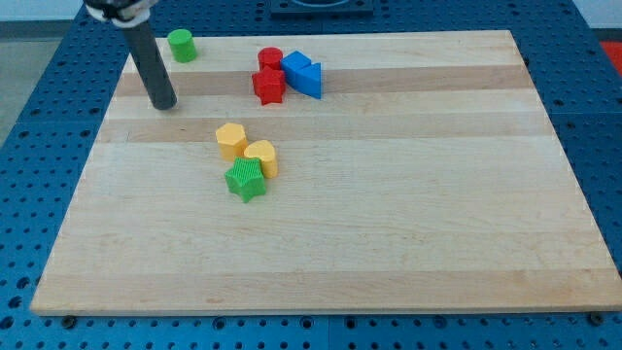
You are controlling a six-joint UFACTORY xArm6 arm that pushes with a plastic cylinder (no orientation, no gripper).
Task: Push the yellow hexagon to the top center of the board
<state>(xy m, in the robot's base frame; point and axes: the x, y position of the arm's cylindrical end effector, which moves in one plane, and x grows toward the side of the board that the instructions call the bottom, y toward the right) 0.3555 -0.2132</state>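
Observation:
The yellow hexagon (231, 140) lies left of the board's middle. A second yellow block (261, 157), rounded, touches it at its lower right, and a green star (246, 181) sits just below that one. My tip (163, 104) rests on the board at the upper left, up and to the left of the yellow hexagon, apart from it. The dark rod rises from it toward the view's top left.
A green cylinder (181, 45) stands near the top left edge. A red cylinder (270, 59), a red star-like block (268, 86) and two blue blocks (302, 74) cluster at the top centre. The wooden board (408, 214) lies on a blue perforated table.

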